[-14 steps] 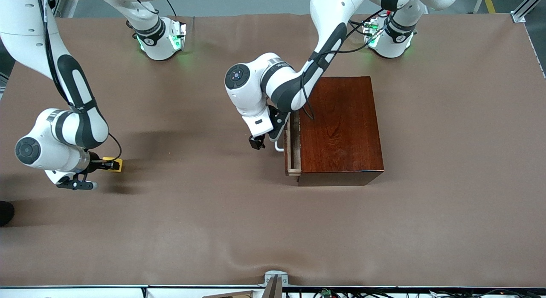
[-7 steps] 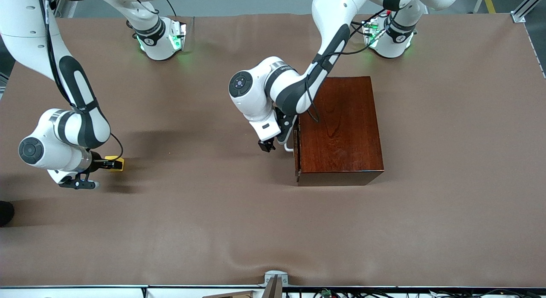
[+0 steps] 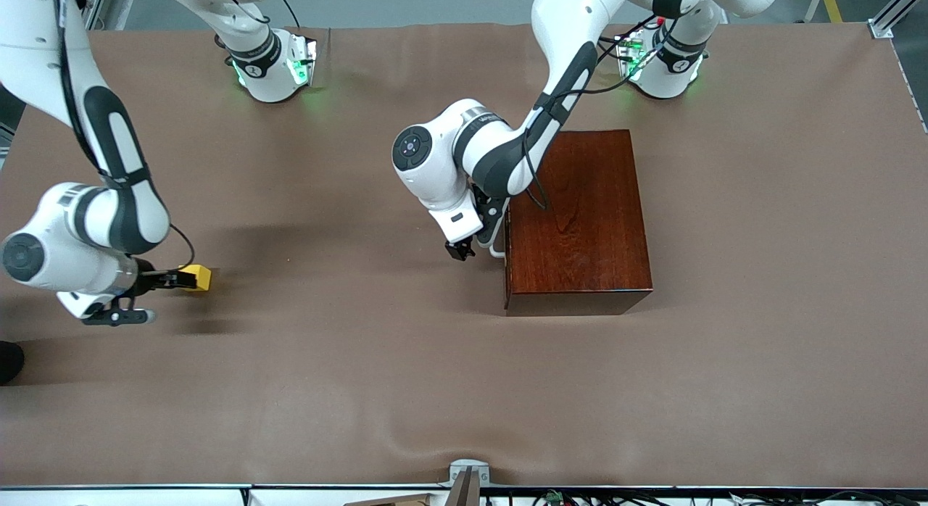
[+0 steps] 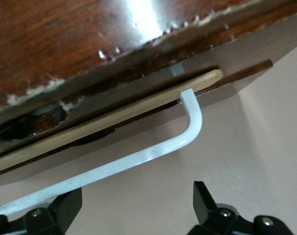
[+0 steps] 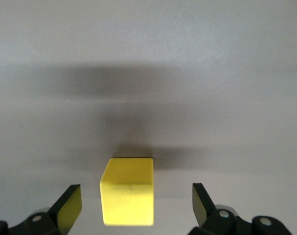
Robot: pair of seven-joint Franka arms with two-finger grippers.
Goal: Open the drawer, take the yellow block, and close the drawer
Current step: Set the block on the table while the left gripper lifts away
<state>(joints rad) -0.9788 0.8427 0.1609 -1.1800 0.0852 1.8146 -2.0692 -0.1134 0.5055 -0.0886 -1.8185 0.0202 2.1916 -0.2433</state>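
mahogany box closed, block out on the bench

your drawer (image 3: 506, 252) sits pushed into the mahogany box (image 3: 578, 220), its white handle (image 4: 138, 156) just ahead of the left gripper (image 3: 460, 251), whose fingers are spread. the yellow block (image 3: 199, 277) lies on the brown bench (image 3: 362, 361) toward the right arm's end, between the parted fingers of the right gripper (image 3: 168, 280), neither touching it.

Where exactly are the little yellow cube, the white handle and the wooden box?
yellow block (image 5: 127, 191): right wrist view, middle of its facing side.
white handle (image 4: 138, 155): left wrist view, on the straight bar of the loop.
wooden box (image 3: 580, 216): front view, middle of its glossy top.
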